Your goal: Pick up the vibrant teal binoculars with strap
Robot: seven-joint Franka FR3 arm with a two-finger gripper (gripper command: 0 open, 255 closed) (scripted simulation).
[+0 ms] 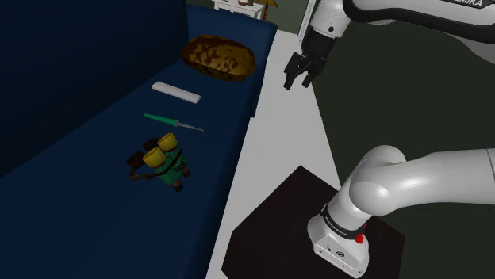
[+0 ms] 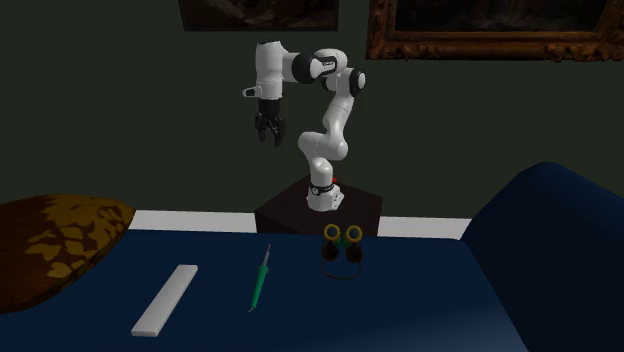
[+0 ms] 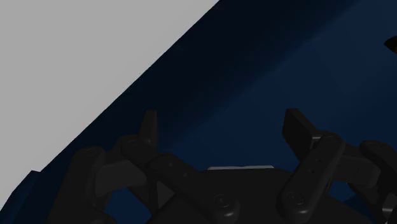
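Dark blue sofa (image 1: 95, 95) fills the left half of the shoulder view, with the white arm (image 1: 412, 182) on its dark stand (image 1: 278, 230) at lower right and a brown-and-gold patterned cushion (image 1: 218, 57) at upper centre. Black gripper (image 1: 297, 82), fingers spread and grasping nothing, hangs right of upper centre. On the seat lie a white bar (image 1: 176, 92), the green binoculars (image 1: 163, 161) with yellow lens rims and dark strap, left of centre and well apart from the gripper, and a thin green tool (image 1: 166, 120) between the two.
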